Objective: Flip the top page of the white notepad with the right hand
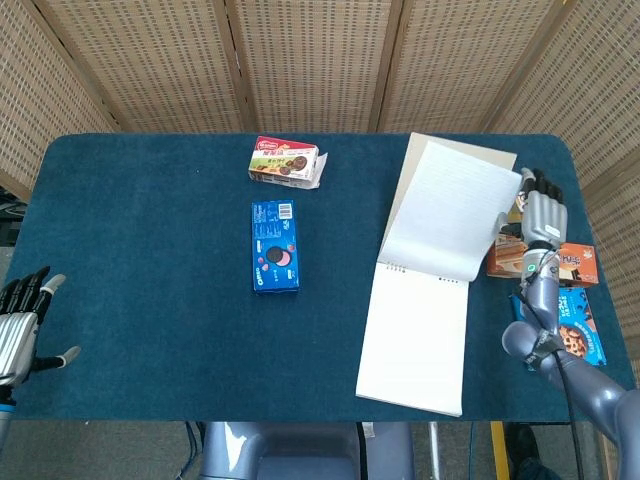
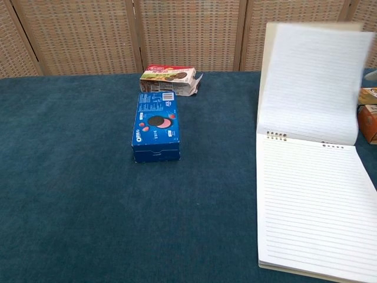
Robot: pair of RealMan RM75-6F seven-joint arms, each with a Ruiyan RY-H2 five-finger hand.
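Notepad: white notepad (image 1: 415,335) of ruled paper lying flat on the right half of the table, bound at its far edge by a row of small holes; in the chest view the lines run across the exposed sheet (image 2: 315,206).
Top page: top page (image 1: 450,210) swung up and back past the binding, standing nearly upright with a soft curl at its lower right; thin, lined, rectangular (image 2: 312,82), with a tan backing sheet peeking out behind its upper left edge.
Right hand: right hand (image 1: 541,214) of grey metal segments with dark tips, raised at the page's right edge, fingers roughly upright and close together; whether they pinch the paper cannot be told from here, and the chest view does not show it.
Left hand: left hand (image 1: 22,322) low at the near left table edge, fingers spread apart, holding nothing.
Table: table (image 1: 140,300) covered in dark teal, felt-like cloth with rounded corners.
Blue box: blue box (image 1: 275,245), long cardboard carton left of the notepad, printed "OREO" (image 2: 155,125).
Red-topped box: red-topped box (image 1: 285,162) at the far side, one flap torn open; writing too small to read.
Snack boxes: orange carton (image 1: 550,262) and blue cookie carton (image 1: 580,330) beside the right arm.
Backdrop: woven cane screen panels (image 1: 310,60) in wooden frames.
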